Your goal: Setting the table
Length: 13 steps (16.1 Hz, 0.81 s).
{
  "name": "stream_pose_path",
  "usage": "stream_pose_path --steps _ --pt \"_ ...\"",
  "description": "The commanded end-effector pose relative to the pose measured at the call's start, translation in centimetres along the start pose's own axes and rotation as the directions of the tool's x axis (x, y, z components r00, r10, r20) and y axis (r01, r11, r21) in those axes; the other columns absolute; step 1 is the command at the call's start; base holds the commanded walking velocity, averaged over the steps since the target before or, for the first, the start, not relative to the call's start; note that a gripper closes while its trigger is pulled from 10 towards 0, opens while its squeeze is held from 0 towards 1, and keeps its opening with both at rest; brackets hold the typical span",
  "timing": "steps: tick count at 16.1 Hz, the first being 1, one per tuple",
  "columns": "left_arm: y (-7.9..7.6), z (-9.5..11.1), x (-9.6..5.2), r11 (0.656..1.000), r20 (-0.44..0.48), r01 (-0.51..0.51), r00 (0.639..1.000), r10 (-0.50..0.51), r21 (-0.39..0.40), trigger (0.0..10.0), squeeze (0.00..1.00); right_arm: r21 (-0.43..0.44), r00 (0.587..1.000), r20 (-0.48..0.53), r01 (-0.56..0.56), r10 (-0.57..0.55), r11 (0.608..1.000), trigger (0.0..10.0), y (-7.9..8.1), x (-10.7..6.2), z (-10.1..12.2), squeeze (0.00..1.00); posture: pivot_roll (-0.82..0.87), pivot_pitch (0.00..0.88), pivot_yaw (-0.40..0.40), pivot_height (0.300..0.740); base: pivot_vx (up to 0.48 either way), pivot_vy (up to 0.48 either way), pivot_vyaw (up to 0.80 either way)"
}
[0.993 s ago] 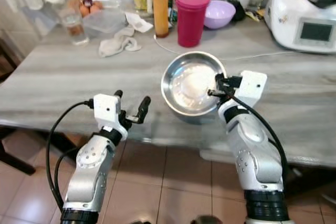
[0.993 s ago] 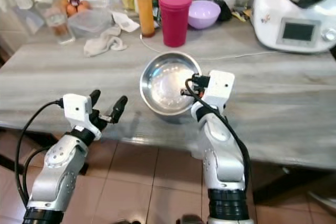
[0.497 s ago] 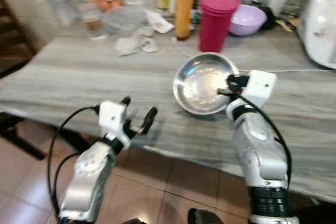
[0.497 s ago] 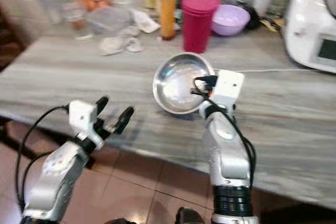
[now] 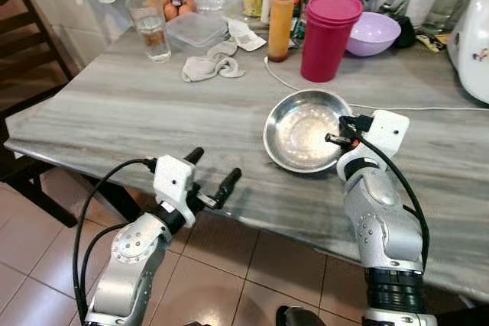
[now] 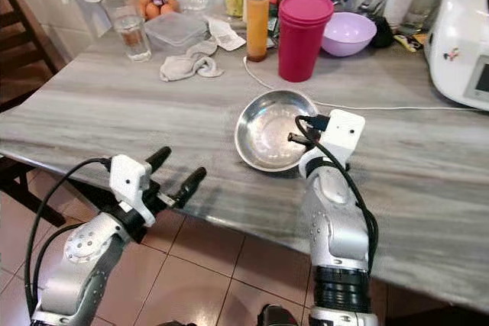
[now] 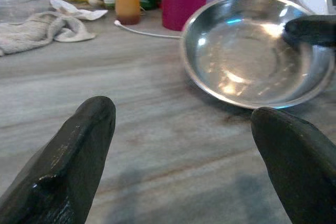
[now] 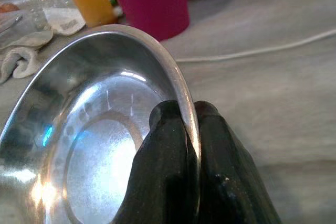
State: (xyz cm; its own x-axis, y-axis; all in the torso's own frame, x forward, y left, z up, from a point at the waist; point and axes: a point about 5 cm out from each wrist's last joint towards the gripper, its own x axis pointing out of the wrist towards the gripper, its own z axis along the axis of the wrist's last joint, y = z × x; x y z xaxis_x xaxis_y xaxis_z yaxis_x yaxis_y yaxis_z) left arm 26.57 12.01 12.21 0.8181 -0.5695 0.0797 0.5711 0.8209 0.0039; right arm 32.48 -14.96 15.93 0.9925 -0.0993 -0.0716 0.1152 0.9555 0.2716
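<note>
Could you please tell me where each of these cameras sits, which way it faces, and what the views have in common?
Left eye view: on the head, looking forward and down at the table; both silver arms show, the right gripper pinching the steel bowl.
Right eye view: the head's other eye, same scene.
Left wrist view: along the open left gripper toward the bowl.
Right wrist view: along its fingers, clamped on the bowl's rim.
All four share the bowl and the magenta tumbler.

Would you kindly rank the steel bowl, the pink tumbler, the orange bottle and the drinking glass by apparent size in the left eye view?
1. Steel bowl, nearest the camera
2. Pink tumbler
3. Orange bottle and drinking glass: too alike to rank
</note>
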Motion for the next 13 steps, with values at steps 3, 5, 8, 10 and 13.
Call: stream_pose_path --steps 3,5,8,10,13 --pt "-0.7 0.3 -0.2 0.998 0.012 0.062 0.998 -0.062 0.004 10.0 0.0 0.052 0.998 -0.06 -0.013 0.016 0.999 10.0 0.6 -0.3 -0.8 0.0 -0.19 0.148 0.032 0.74 0.0 0.0 0.0" --pt "-0.7 0.3 -0.2 0.998 0.008 0.063 0.998 -0.063 0.005 10.0 0.0 0.055 0.998 -0.068 -0.003 0.007 0.998 10.0 0.6 -0.8 -1.0 0.0 -0.19 0.15 0.03 0.74 0.0 0.0 0.0" --pt "-0.7 0.2 -0.3 0.998 0.007 0.069 0.998 -0.069 0.005 10.0 0.0 0.072 0.997 -0.071 0.016 -0.011 0.997 10.0 0.7 -1.8 -0.6 0.0 -0.19 0.153 0.031 0.74 0.0 0.0 0.0" --pt "-0.7 0.3 -0.2 0.997 0.006 0.071 0.997 -0.071 0.005 10.0 0.0 0.086 0.996 -0.087 0.028 -0.021 0.996 10.0 1.0 -2.8 -0.2 0.0 -0.2 0.155 0.033 0.74 0.0 0.0 0.0" --pt "-0.6 0.4 -0.1 0.997 0.01 0.072 0.997 -0.072 0.006 10.0 0.0 0.079 0.993 -0.119 0.03 -0.02 0.996 10.0 0.8 -4.1 -0.2 0.0 -0.2 0.156 0.035 0.74 0.0 0.0 0.0"
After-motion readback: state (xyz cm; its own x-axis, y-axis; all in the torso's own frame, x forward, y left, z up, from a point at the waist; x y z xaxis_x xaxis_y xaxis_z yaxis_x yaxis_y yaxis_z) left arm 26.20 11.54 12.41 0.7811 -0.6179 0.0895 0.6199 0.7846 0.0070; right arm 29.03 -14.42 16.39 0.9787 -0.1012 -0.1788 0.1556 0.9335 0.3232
